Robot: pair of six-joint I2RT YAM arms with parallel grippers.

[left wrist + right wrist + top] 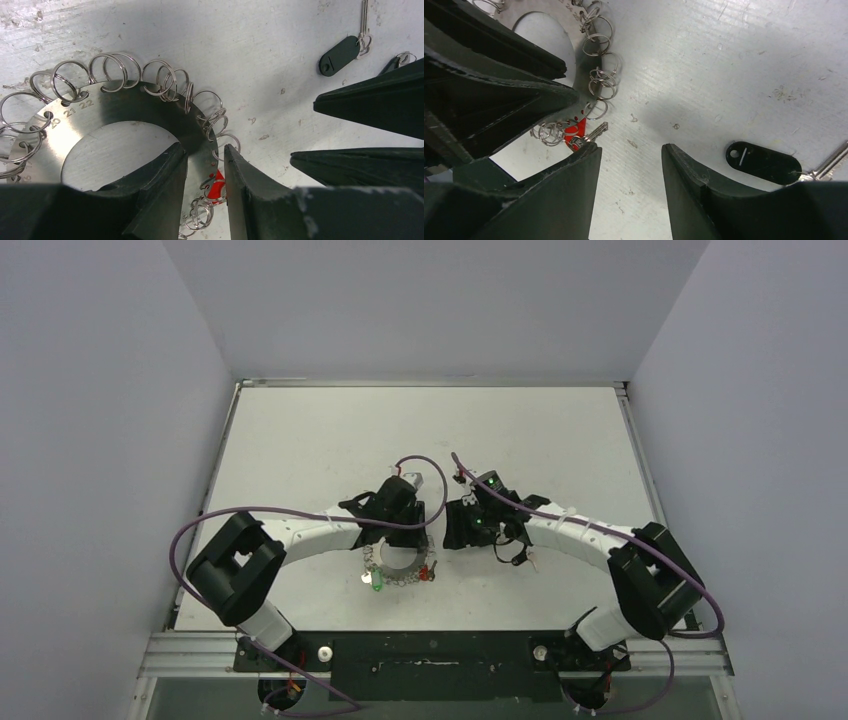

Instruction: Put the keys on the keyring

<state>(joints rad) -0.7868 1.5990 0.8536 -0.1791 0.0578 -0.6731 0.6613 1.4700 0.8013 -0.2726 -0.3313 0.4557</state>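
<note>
Right wrist view is taken as the reference for the coming move. The key (764,161) lies flat on the table (724,60), on the side of the right gripper (630,150) that faces away from the keyring (581,70). The gripper is thus placed between keyring and key. The key's long axis runs roughly along that same line, with the black head turned toward the keyring and the silver blade pointed away from it, out of frame. The right arm is judged the nearer one, since the key is close beside its outer finger and the left gripper (206,170) is occupied at the keyring.

The right gripper's jaws are spread, with only bare table between them, and nothing is pinched. The left gripper's jaws are held above the keyring's flat band, and whether either finger (160,185) is lowered into the central hole or outside the scalloped edge cannot be told. The band is not pressed, but whether it is straddled cannot be told. A red tag (575,131), with a short silver blade beside it, is seen at the keyring's edge.

In the top view, the keyring's green tag (377,583) is found on its near-left rim. Both arms are bent inward from their bases, with fingers pointed down, and are brought together over the keyring's far-right side. A sideways shift of the right gripper away from the keyring is judged necessary before the key's head can be pinched.
</note>
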